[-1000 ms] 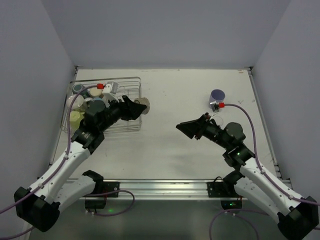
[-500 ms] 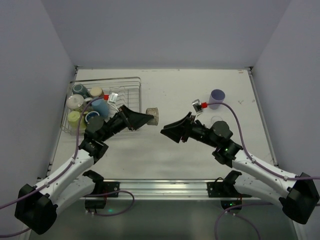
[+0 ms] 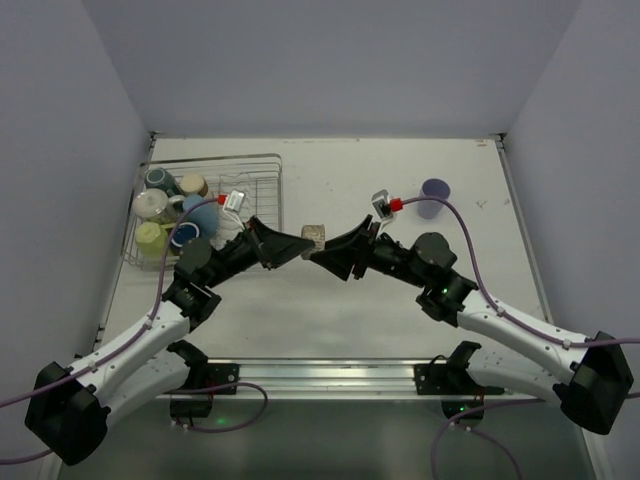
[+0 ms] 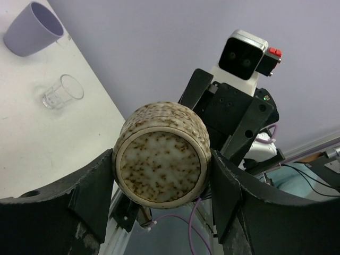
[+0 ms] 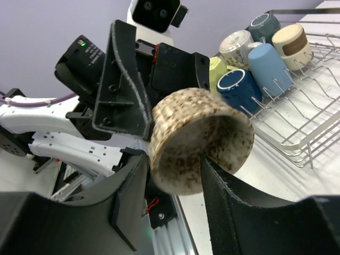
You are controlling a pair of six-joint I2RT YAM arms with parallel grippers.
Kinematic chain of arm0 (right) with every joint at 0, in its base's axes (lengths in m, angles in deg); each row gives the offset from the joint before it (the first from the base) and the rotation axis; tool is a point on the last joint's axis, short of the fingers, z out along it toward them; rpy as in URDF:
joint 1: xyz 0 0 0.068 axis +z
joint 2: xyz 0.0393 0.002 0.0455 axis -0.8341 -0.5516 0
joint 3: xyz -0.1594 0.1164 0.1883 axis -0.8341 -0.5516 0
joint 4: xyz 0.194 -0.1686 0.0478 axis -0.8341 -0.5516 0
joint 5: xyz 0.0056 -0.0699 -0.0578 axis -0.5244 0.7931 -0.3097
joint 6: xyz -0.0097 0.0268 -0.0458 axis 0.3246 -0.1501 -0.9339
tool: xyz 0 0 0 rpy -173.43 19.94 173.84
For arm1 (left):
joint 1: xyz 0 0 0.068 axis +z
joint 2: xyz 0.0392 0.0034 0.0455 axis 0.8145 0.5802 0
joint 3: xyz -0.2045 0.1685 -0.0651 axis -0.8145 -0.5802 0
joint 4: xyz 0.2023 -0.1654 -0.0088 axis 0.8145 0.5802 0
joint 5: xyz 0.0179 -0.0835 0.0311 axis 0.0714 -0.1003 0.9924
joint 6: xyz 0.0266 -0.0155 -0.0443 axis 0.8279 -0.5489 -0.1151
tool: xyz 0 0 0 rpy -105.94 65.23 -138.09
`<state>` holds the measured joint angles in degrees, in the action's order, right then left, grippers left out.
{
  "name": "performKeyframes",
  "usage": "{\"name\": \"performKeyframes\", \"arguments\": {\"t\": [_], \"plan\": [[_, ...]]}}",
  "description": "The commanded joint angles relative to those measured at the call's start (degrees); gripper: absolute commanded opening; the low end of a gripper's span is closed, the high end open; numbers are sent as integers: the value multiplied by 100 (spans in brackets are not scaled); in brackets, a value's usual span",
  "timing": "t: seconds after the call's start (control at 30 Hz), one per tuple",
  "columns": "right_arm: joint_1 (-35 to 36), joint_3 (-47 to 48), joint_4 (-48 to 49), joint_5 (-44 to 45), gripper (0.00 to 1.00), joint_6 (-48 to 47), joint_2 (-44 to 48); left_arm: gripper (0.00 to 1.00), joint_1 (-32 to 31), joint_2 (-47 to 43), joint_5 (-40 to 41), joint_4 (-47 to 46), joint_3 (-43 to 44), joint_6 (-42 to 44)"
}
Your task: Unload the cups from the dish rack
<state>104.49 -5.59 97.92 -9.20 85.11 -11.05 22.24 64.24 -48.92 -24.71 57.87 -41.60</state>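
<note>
Cups point(image 3: 165, 205) crowd the left end of the dish rack point(image 3: 250, 185), which sits in the far left corner of the tabletop point(image 3: 380, 310). From above they overlap and a cable crosses them, so their count is unsure. One speckled tan cup point(image 3: 315, 236) is out of the rack, over the middle of the tabletop. It is largely hidden between the left pincer point(image 3: 303, 242) and the right pincer point(image 3: 328, 255), which meet there. A lavender cup point(image 3: 435, 193) stands toward the far right corner.

From the left wrist, the left pincer is clenched on the speckled tan cup, one finger on each side wall. The cup's base faces the camera and its mouth is hidden. The cup covers part of the right pincer behind it. A clear glass point(image 4: 61, 91) stands near the lavender cup.

From the right wrist, the cup's mouth faces the camera. The right pincer is released, with one finger beside the outer wall and the other across the mouth. Whether either touches the cup cannot be made out. Beyond, a navy cup point(image 5: 239, 90) and a light blue cup point(image 5: 268, 66) lie in the rack, whose right end is cut off.
</note>
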Motion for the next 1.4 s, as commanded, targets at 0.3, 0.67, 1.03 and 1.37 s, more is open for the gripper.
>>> {"name": "performKeyframes", "arguments": {"t": [0.3,0.67,1.03,1.37], "plan": [[64,-140,725,-89,0,17,-32,75,-242,15,267,-118,107,-34],[64,-351,-3974,1762,0,-265,1295,100,-242,-512,2207,4901,2182,3780],[-1744,-580,-5736,2988,0,79,674,100,-242,-1559,3545,5835,1163,4774],[-2608,194,-5754,3058,0,-265,-1040,100,-234,-1673,3370,5756,1049,4889]]}}
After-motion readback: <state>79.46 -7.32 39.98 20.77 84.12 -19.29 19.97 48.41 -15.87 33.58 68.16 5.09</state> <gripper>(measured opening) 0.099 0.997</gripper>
